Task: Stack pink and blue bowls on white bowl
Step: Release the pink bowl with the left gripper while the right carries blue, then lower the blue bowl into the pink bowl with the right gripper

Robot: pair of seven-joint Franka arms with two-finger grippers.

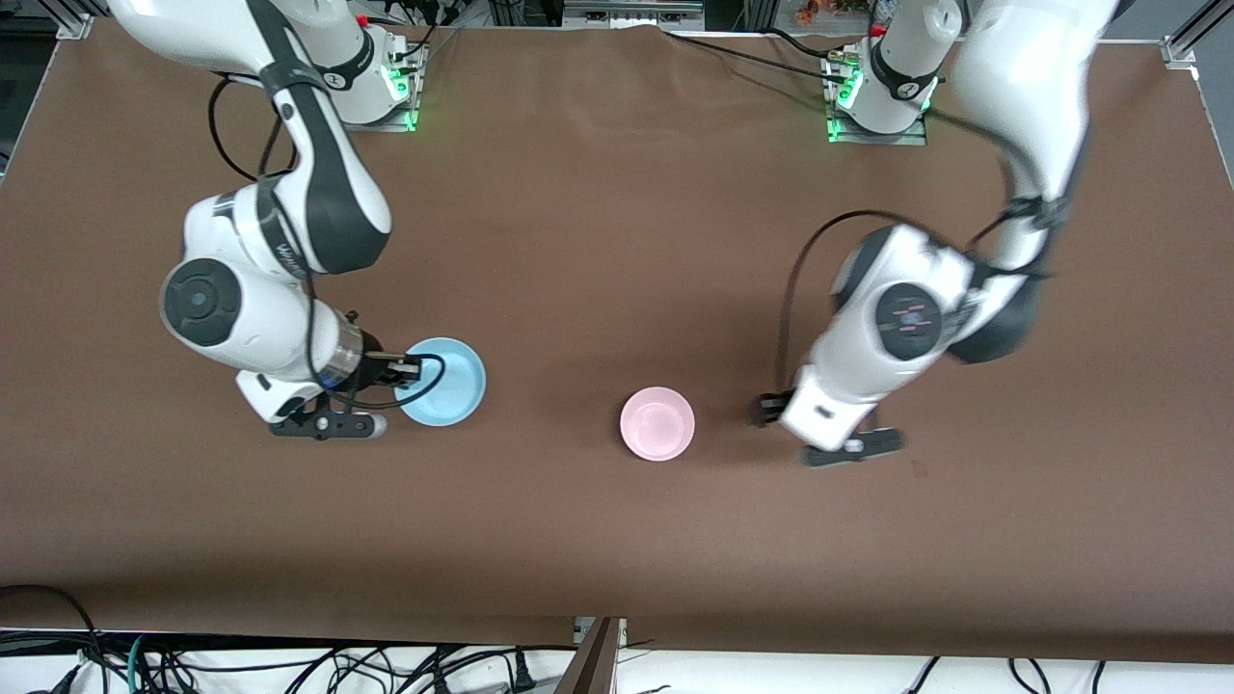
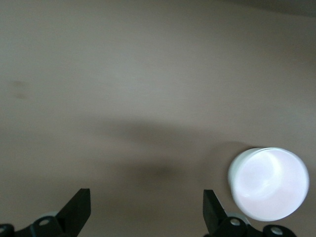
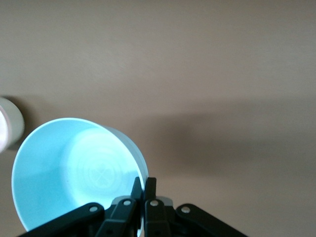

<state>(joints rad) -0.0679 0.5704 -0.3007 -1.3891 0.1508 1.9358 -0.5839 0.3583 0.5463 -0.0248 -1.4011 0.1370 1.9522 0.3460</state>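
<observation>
My right gripper (image 1: 410, 370) is shut on the rim of the light blue bowl (image 1: 443, 383), toward the right arm's end of the table. In the right wrist view its fingers (image 3: 144, 185) pinch the blue bowl's wall (image 3: 74, 168), one inside and one outside. The pink bowl (image 1: 657, 423) stands upright near the table's middle. My left gripper (image 1: 767, 412) is open and empty, high beside the pink bowl toward the left arm's end. In the left wrist view (image 2: 146, 197) the pink bowl (image 2: 269, 183) looks washed-out pale. The white bowl is not in view.
The brown table cover (image 1: 598, 241) is bare around the two bowls. The pink bowl's edge shows at the border of the right wrist view (image 3: 9, 129). Cables hang below the table's front edge (image 1: 289, 665).
</observation>
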